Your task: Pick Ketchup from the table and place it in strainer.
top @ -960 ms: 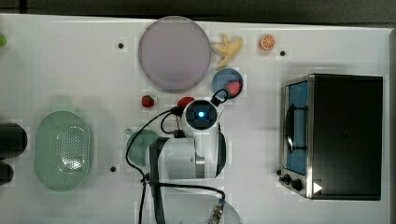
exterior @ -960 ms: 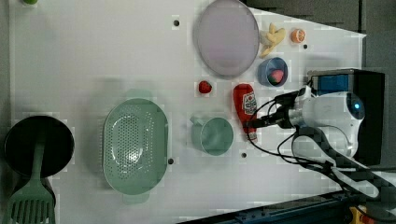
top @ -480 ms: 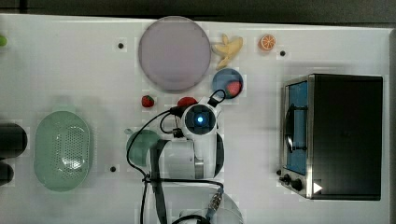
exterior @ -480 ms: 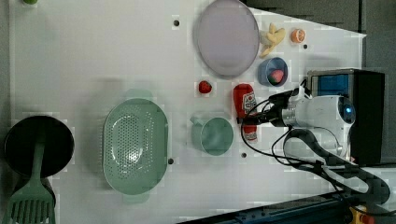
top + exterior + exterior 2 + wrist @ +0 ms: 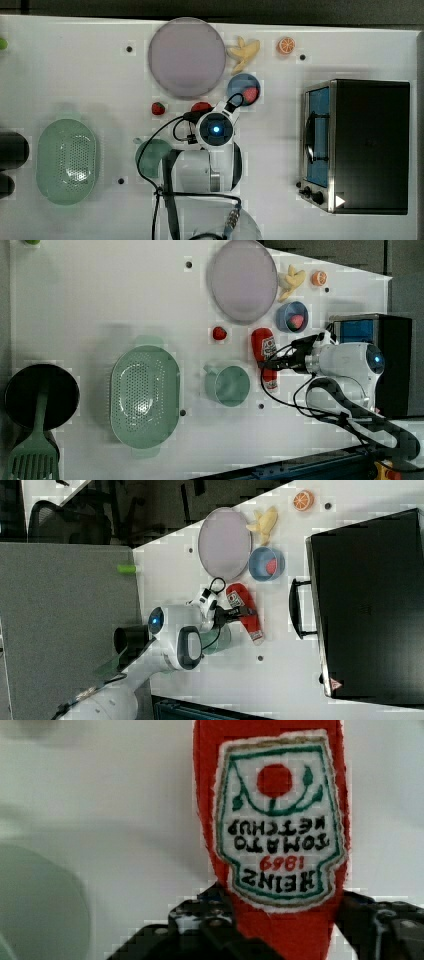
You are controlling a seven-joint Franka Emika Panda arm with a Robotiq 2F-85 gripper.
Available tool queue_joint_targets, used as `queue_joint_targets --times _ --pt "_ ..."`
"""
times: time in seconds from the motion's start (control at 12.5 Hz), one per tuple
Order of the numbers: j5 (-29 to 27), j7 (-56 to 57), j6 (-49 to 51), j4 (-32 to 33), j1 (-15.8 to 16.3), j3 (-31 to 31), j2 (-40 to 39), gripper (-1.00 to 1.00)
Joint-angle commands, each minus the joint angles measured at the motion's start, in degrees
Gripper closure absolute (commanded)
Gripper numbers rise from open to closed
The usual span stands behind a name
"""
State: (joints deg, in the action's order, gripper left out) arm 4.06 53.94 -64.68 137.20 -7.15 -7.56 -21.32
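one soft toy is your target here: the ketchup (image 5: 264,352), a red plush bottle with a stitched label, lying flat on the white table (image 5: 100,300) about midway between the table's long edges, just beside the teal mug (image 5: 227,385) and near the blue bowl (image 5: 292,317) holding a pinkish-red fruit piece. in the left view its cap end points toward the table's lower edge and its base toward the lilac plate (image 5: 244,280). judge it light, squashy and fuzzy rather than slick; it should not break, but it may fold or sag if you pinch it near one end. you would do best to take it across the narrow width of the body, around the label, where the stuffing looks fullest.

the gripper (image 5: 285,930) sits low over the bottle with one black finger on each flank of the red body, as the wrist view shows; the jaws stand partly drawn in and seem to touch the fabric, yet you cannot tell whether they already pinch it firmly. in the right view the arm reaches from the table's near edge, wrist bent downward, fingers aimed at the bottle's middle.

the strainer (image 5: 145,395) lies well apart, beyond the mug toward the left view's left, with a black pan (image 5: 40,395) and green spatula (image 5: 32,455) past it. a strawberry (image 5: 219,333) sits near the bottle's base.
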Motion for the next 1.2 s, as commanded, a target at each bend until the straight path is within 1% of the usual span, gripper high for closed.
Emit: queue_joint_targets --times 0.08,0.24,0.48,0.64,0.8,0.96,1.12,1.2 --pt "-0.32 1.71 5.49 -2.28 -0.34 0.14 9.3 -0.18" --pt "-0.38 1.67 13.04 -3.52 -0.34 0.36 14.85 -0.18" --pt "-0.4 1.69 24.31 -7.17 -0.34 0.67 22.09 -0.18" --pt "-0.58 1.67 32.91 -9.95 -0.09 0.19 25.53 -0.18" --pt "-1.36 -0.03 39.45 -12.26 0.24 -1.22 28.0 -0.18" --pt "-2.52 -5.06 42.61 -14.24 0.89 -3.32 29.12 -0.18" --pt "-4.19 -9.76 43.01 -15.36 1.9 -6.44 29.1 -0.18" --pt "-5.42 -13.83 42.95 -15.64 2.43 -8.36 28.93 -0.18"
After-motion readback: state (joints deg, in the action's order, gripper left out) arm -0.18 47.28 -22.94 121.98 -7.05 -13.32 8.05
